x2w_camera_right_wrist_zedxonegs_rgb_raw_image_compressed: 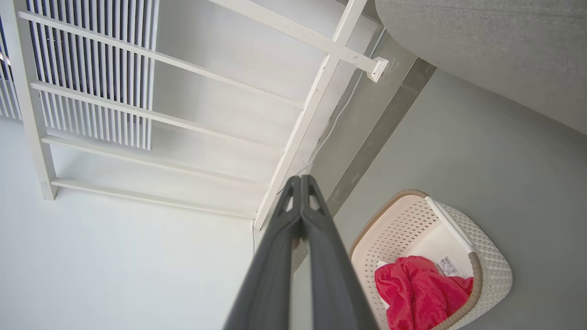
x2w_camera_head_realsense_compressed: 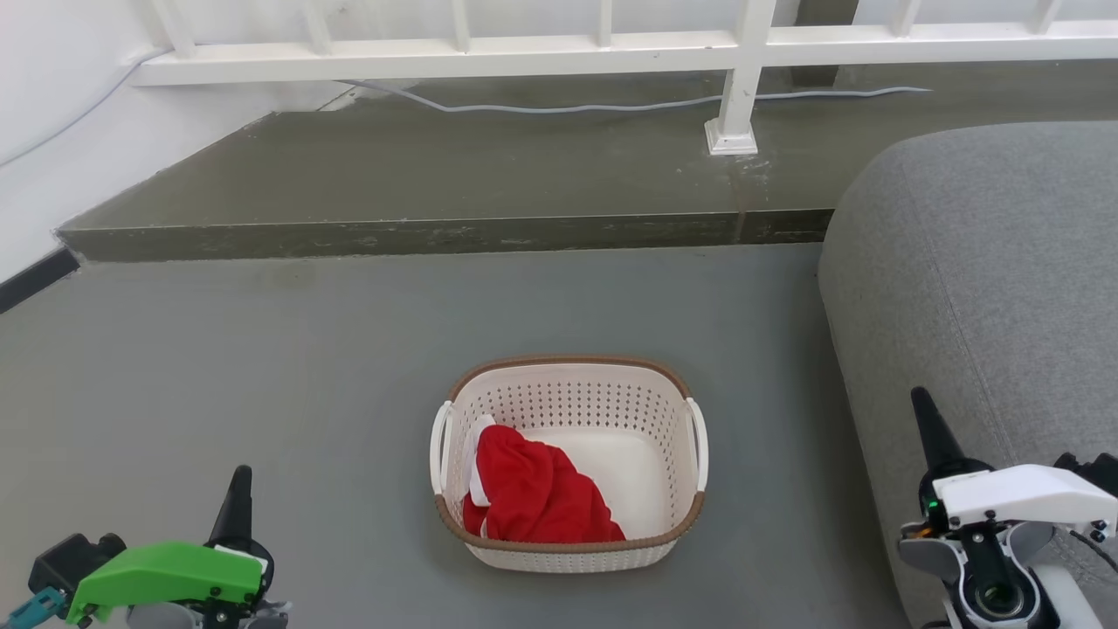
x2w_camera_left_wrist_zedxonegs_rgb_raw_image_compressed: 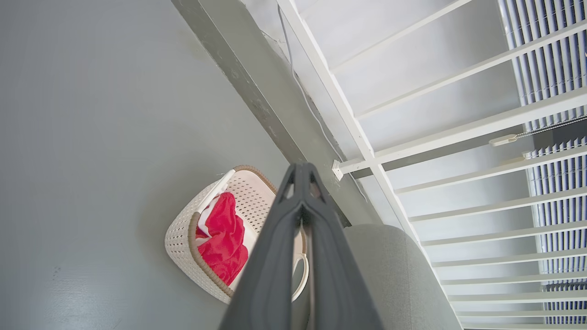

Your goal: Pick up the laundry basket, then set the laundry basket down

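laundry basket [x2w_camera_head_realsense_compressed: 572, 397] stands upright on the floor [x2w_camera_head_realsense_compressed: 262, 349], red cloth [x2w_camera_head_realsense_compressed: 537, 494] inside, short of the step [x2w_camera_head_realsense_compressed: 437, 236] at the far edge. left gripper [x2w_camera_head_realsense_compressed: 241, 476] and right gripper [x2w_camera_head_realsense_compressed: 924, 406] flank it, well apart, fingers pressed together. this fits awaiting a lift or already set down; any lift wants both loop handles [x2w_camera_head_realsense_compressed: 436, 445] kept level. sofa [x2w_camera_head_realsense_compressed: 978, 262] at right, railing [x2w_camera_head_realsense_compressed: 524, 52] beyond.

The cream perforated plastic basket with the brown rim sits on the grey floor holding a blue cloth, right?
No: the head view shows the crumpled cloth is red, not blue. The cream perforated plastic basket does sit on the grey floor.
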You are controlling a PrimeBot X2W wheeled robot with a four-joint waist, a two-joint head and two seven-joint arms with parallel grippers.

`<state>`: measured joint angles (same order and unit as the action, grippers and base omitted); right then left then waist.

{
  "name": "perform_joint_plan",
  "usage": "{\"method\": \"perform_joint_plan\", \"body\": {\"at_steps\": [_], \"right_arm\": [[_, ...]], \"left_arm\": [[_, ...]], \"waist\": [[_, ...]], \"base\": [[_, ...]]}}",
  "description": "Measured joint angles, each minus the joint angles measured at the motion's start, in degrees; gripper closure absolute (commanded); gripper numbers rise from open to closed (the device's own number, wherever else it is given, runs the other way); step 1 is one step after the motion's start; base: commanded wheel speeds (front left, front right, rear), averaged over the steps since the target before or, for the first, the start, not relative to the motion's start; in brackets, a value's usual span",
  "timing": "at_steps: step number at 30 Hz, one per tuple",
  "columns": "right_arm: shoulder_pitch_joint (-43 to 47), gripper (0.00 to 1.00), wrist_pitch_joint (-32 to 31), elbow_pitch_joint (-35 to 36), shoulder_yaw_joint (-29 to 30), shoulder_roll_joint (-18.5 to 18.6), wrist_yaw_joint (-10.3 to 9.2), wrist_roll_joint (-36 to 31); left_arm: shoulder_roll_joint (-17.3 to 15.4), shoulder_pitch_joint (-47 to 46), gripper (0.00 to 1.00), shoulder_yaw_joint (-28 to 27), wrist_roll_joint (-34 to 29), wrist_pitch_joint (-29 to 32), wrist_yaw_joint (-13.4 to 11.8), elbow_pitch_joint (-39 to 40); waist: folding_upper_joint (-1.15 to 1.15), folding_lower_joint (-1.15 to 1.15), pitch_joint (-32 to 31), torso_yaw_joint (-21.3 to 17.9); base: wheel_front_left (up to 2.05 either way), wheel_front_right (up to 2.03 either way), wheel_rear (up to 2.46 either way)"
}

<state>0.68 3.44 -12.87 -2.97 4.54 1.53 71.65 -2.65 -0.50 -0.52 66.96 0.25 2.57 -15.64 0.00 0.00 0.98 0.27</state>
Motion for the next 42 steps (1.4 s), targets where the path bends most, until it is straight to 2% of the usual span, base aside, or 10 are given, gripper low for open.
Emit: {"method": "perform_joint_plan", "body": {"at_steps": [32, 42], "right_arm": [[-2.86, 1.0, -5.11, -1.79, 5.06, 0.92, 4.66, 24.14], [-3.28, 1.0, -5.27, -2.12, 5.27, 0.96, 5.0, 24.24]], "left_arm": [[0.51, -2.96, 1.0, -4.31, 24.13, 6.33, 4.46, -0.27], [0.54, -3.04, 1.0, -4.52, 24.63, 6.34, 4.46, -0.29]], "waist": [[0.0, 0.0, -0.8, -0.25], [0.0, 0.0, -0.8, -0.26]], "base": [[0.0, 0.0, 0.0], [0.0, 0.0, 0.0]]}}
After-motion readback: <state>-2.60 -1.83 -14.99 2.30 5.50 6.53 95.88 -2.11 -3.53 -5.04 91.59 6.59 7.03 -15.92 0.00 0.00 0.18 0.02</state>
